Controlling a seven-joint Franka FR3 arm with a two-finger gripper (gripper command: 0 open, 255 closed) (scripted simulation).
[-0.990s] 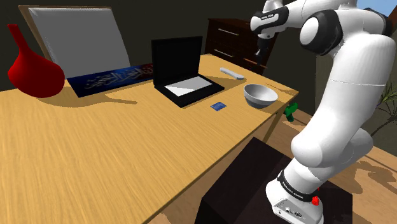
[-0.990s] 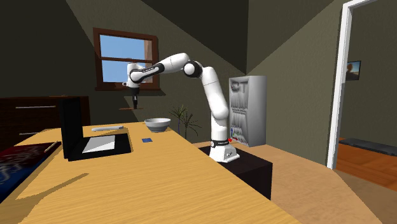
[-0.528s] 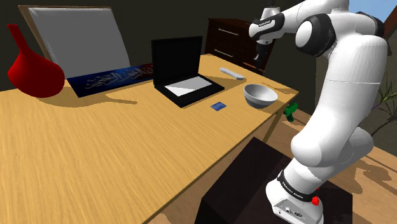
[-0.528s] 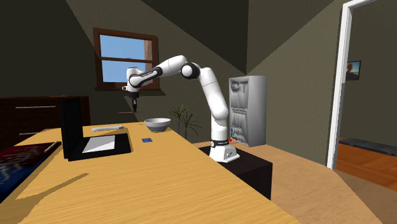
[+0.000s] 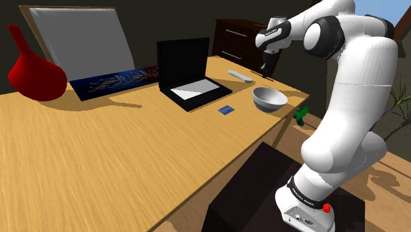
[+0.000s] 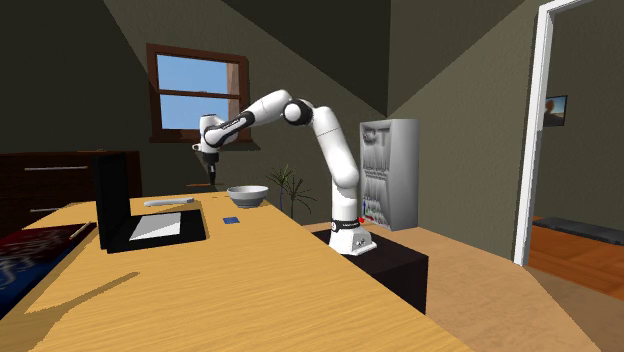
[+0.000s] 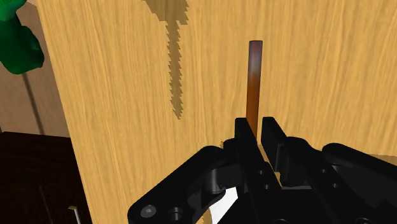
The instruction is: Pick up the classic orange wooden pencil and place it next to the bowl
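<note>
Shoulder view: we record the black two-finger gripper (image 5: 265, 68) hanging over the far corner of the light wooden table (image 5: 99, 151), just beyond the round white bowl (image 5: 270, 97). An open black laptop (image 5: 188, 76) stands well apart from it.

Second exterior view: the gripper (image 6: 211, 178) hangs above the table, near the bowl (image 6: 247, 194) and on that view's left of it.

Wrist view: the fingers (image 7: 243, 135) are clenched on a slim orange-brown pencil (image 7: 254, 76). It juts straight out past the fingertips, over the wood-grain table top.
</note>
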